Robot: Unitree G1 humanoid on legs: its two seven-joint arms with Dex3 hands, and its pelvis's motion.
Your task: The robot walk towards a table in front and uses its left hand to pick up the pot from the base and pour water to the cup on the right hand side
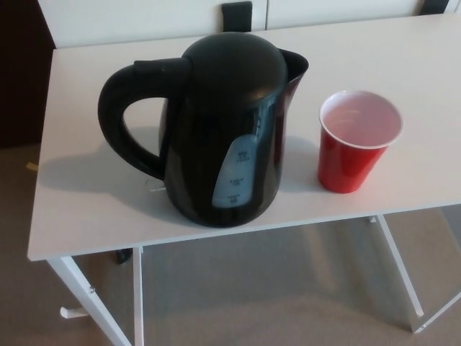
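- The black kettle [216, 130] stands upright near the front edge of the white table [79, 194], its handle [126, 119] pointing to 9 o'clock with an open loop to reach through.
- Bare tabletop lies at 9 o'clock of the handle, out to the table's left edge.
- The red cup [358, 140] stands at 3 o'clock of the kettle, near it but apart, with a narrow gap between the 2.
- Behind both, toward 12 o'clock, the tabletop is bare up to a dark block [237, 14] at the back edge.
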